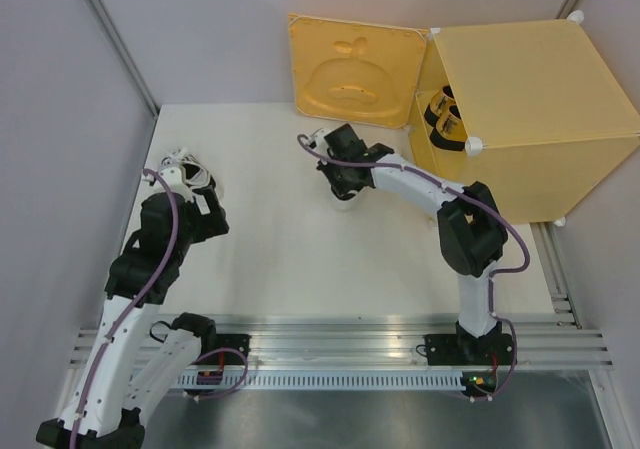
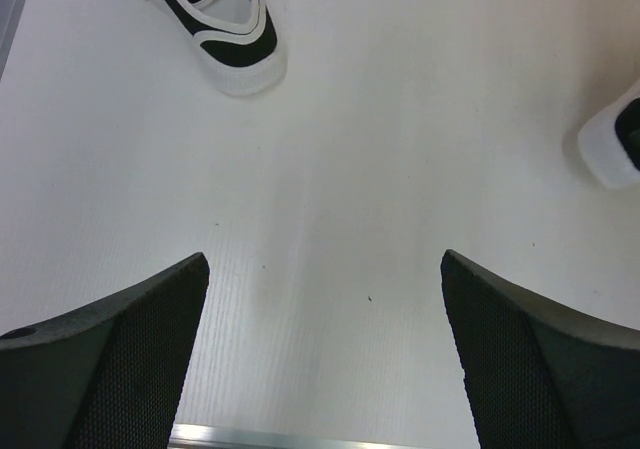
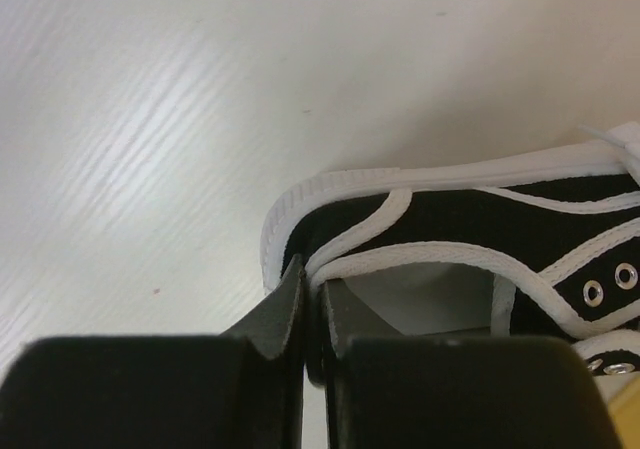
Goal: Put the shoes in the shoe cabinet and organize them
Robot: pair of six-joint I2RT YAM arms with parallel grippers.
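Right wrist, tool (image 3: 311, 304) pinching shoe (image 3: 450, 224), toe cropped

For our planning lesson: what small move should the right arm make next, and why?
Probably a short carry towards the cabinet. The right gripper is shut on the rim of the black-and-white shoe, which is already off the table; it must now travel to the open shoe cabinet.

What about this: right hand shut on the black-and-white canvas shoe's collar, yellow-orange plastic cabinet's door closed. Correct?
No: the door of the yellow-orange plastic cabinet stands open, swung to the left, as the top view shows. The right hand is shut on the collar of the black-and-white canvas shoe.
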